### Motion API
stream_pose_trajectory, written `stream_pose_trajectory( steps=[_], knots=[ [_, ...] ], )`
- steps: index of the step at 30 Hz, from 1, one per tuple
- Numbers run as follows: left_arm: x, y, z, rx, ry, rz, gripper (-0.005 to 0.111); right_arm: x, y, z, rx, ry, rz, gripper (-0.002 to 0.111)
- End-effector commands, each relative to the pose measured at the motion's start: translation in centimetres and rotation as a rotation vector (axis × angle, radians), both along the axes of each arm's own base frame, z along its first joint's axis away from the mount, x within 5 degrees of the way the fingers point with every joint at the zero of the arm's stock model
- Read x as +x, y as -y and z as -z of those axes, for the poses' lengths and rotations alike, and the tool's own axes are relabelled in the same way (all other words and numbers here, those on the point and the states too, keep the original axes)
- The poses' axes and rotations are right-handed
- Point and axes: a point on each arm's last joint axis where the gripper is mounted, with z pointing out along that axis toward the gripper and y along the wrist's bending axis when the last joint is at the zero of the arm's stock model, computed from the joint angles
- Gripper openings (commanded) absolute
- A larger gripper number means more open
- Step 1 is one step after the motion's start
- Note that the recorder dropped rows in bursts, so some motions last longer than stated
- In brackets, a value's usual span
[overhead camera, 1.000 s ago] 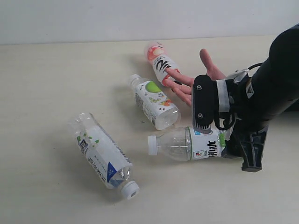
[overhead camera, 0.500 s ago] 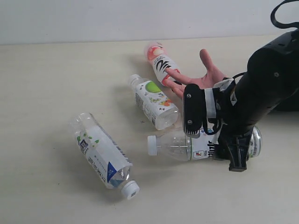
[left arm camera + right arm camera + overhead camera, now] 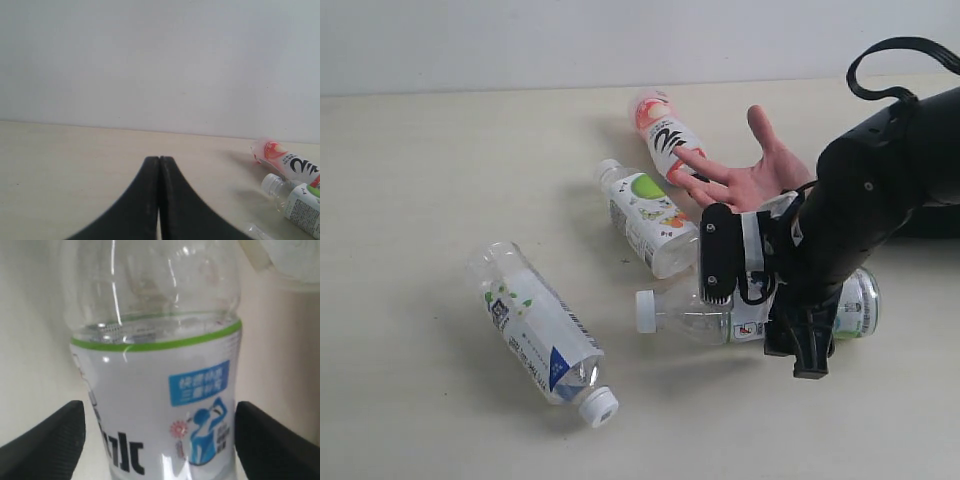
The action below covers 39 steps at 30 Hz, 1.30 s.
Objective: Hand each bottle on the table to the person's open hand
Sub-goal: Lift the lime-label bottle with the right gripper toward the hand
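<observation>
Pale cream table, with the person's bare open hand as reference. The black right gripper, just beside the hand, straddles a clear plastic bottle with white label and green band lying on its side; jaws spread, nothing gripped. The black left gripper is pressed together, empty. Risk: the smooth round bottle may roll or squirt free on closing, or strike the hand when lifted.

The exterior camera looks down slantwise across the tabletop toward the wall. The left wrist camera sits well above the table, facing that wall; both catch the pink bottle. The right wrist camera presses close on the white-labelled bottle.
</observation>
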Motion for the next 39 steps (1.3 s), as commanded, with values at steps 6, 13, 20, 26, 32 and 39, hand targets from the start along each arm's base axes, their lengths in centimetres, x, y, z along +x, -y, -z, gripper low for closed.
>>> stream_pose_trajectory(
  steps=[6,13,20,26,32,39],
  knots=[
    [-0.1,0.0,0.0,-0.001,0.005,-0.002,0.0,0.2,-0.3,1.0,-0.008,-0.02,0.004,0.069],
    [-0.1,0.0,0.0,-0.001,0.005,-0.002,0.0,-0.2,-0.2,1.1,-0.005,-0.065,0.066,0.032],
    [-0.1,0.0,0.0,-0.001,0.005,-0.002,0.0,-1.1,0.3,-0.1,-0.035,-0.121,0.079,0.0],
    [-0.1,0.0,0.0,-0.001,0.005,-0.002,0.0,-2.3,1.1,-3.2,-0.037,-0.134,0.14,0.0],
    [-0.1,0.0,0.0,-0.001,0.005,-0.002,0.0,-4.3,2.4,-5.9,-0.057,-0.198,0.426,0.0],
    [-0.1,0.0,0.0,-0.001,0.005,-0.002,0.0,-4.9,3.6,-9.1,-0.005,-0.091,0.717,0.0]
  ],
)
